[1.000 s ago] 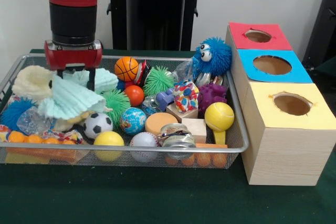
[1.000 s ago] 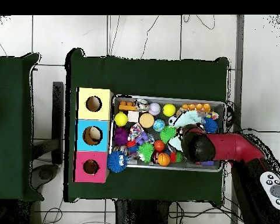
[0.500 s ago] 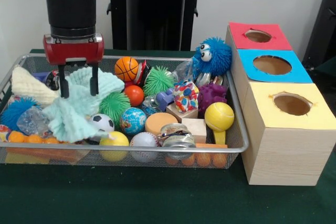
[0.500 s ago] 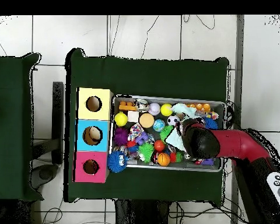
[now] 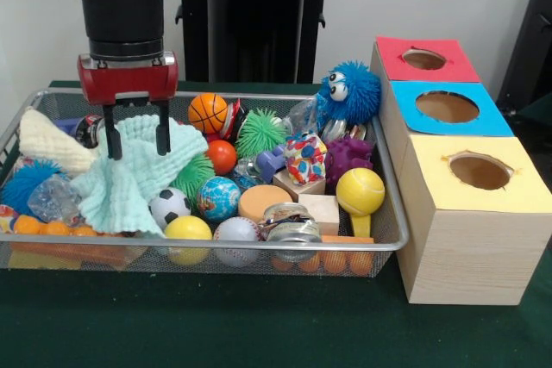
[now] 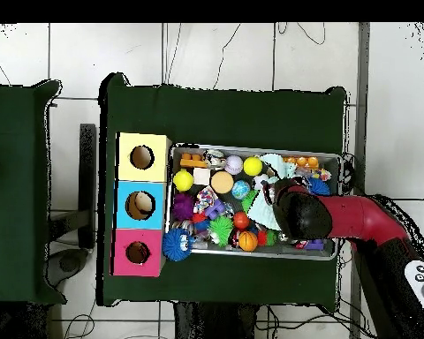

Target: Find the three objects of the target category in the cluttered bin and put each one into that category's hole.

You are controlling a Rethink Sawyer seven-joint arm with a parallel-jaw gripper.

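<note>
I am steering a red and black arm whose gripper (image 5: pixel 135 135) hangs over the left part of a wire mesh bin (image 5: pixel 390 213) full of toys. Its two black fingers (image 5: pixel 160 134) are open at the upper fold of a pale mint-green cloth (image 5: pixel 129 180), which lies between them, its lower edge draped over the clutter.

I place everything else relative to that cloth. Just left of it lies a cream-coloured cloth (image 5: pixel 50 142), and below that a blue spiky ball (image 5: pixel 24 184) against the bin's left wall. Touching the cloth's lower right edge are a small soccer ball (image 5: pixel 169 205) and, in front of that, a yellow ball (image 5: pixel 188 230). To the right sit a green spiky ball (image 5: pixel 197 173), an orange ball (image 5: pixel 222 156) and a globe-patterned ball (image 5: pixel 219 197). Behind and right is a small basketball (image 5: pixel 208 112).

Well to the right, at the bin's far corner, a blue fuzzy toy with eyes (image 5: pixel 350 92) leans beside a wooden box (image 5: pixel 461 247) standing just outside the bin. Its top carries a red panel hole (image 5: pixel 423 59), a blue panel hole (image 5: pixel 447 106) and a yellow panel hole (image 5: pixel 479 171).

From overhead, the arm (image 6: pixel 352 218) covers the bin's end farthest from the box (image 6: pixel 142 204), and a corner of the cloth (image 6: pixel 266 212) shows beside it.
</note>
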